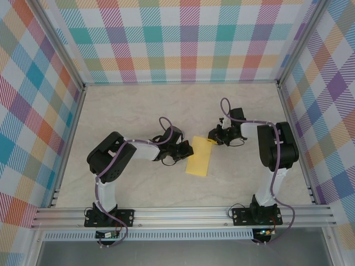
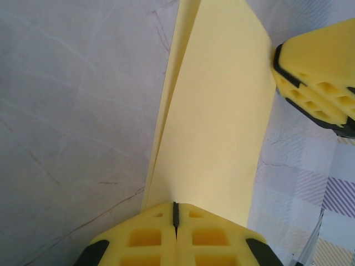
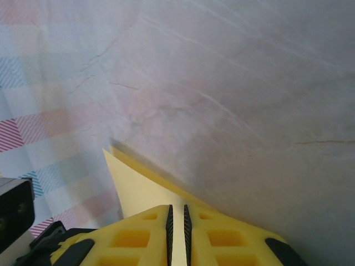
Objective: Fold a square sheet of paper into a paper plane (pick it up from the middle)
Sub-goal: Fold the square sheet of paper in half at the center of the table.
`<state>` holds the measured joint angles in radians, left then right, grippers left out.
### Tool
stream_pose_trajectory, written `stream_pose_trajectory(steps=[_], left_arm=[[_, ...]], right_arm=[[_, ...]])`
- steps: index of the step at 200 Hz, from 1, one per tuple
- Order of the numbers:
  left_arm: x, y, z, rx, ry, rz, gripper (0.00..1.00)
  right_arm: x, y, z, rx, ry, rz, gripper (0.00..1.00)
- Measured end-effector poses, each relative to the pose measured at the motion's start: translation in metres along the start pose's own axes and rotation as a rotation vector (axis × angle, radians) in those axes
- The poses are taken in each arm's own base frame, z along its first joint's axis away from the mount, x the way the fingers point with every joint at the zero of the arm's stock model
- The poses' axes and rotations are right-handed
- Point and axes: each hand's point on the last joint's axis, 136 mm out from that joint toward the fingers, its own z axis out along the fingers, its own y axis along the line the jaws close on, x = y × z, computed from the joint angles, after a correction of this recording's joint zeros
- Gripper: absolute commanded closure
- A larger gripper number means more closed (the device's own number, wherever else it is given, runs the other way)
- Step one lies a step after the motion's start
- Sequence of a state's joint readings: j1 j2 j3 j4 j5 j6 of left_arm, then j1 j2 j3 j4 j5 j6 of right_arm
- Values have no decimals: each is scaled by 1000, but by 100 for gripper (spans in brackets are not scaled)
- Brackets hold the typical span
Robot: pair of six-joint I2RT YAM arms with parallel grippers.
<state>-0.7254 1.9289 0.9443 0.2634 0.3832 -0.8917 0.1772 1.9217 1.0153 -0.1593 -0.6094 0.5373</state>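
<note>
1. Nearest the left wrist camera, the left gripper (image 2: 175, 213) is clenched. Its two yellow fingers (image 2: 144, 238) meet along a thin dark seam, and an edge of the square sheet of paper (image 2: 216, 111) runs in between their tips, so it is grasping the sheet.
2. The sheet is plain yellow and folded double. In that view its two layers part slightly along the left-hand side, above the pale marbled table (image 2: 72, 111).
3. At the sheet's far end, the yellow fingers (image 2: 316, 72) of the right gripper, cut with honeycomb holes, touch its right-hand corner.
4. In the right wrist view, the right gripper (image 3: 177, 213) is still open by a narrow slit with yellow paper showing in the slit, but it is not yet grasping the sheet. A pointed corner of the sheet (image 3: 136, 185) sticks out to the left of the fingers and throws a shadow on the table (image 3: 249, 83).
5. From above, the sheet (image 1: 199, 162) shows as a long tilted rectangle near the middle of the table (image 1: 138, 111), a little toward its near edge.
6. The left gripper (image 1: 187, 151) is at the sheet's left edge and the right gripper (image 1: 213, 138) at its far right corner.
7. I cannot tell whether the sheet's near end rests on the table.
</note>
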Motion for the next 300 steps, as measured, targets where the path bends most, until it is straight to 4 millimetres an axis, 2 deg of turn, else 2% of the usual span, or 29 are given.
stream_pose_trajectory(steps=[76, 104, 122, 139, 176, 199, 236, 258, 300], left_arm=[[0, 0, 0, 1, 1, 7, 100], [1, -1, -1, -1, 4, 6, 100], [4, 1, -5, -18, 19, -1, 94], [9, 4, -11, -44, 34, -2, 88], [9, 0, -28, -79, 19, 18, 83], [5, -4, -38, -87, -7, 28, 82], [0, -9, -51, -92, -52, 35, 78], [1, -6, -56, -97, -62, 35, 78], [7, 12, -57, -132, -52, 13, 77]], right_arm=[[0, -3, -5, 51, 11, 2, 80], [6, 15, -27, 47, -8, -11, 73], [12, 30, -45, 17, -45, -43, 69], [28, 29, -52, 7, -46, -30, 69], [72, 1, -39, -2, 50, 74, 74], [88, 2, -32, -33, 91, 93, 75], [91, 13, -25, -83, 109, 69, 78], [93, 7, -18, -78, 121, 85, 78], [96, -1, -9, -65, 143, 105, 78]])
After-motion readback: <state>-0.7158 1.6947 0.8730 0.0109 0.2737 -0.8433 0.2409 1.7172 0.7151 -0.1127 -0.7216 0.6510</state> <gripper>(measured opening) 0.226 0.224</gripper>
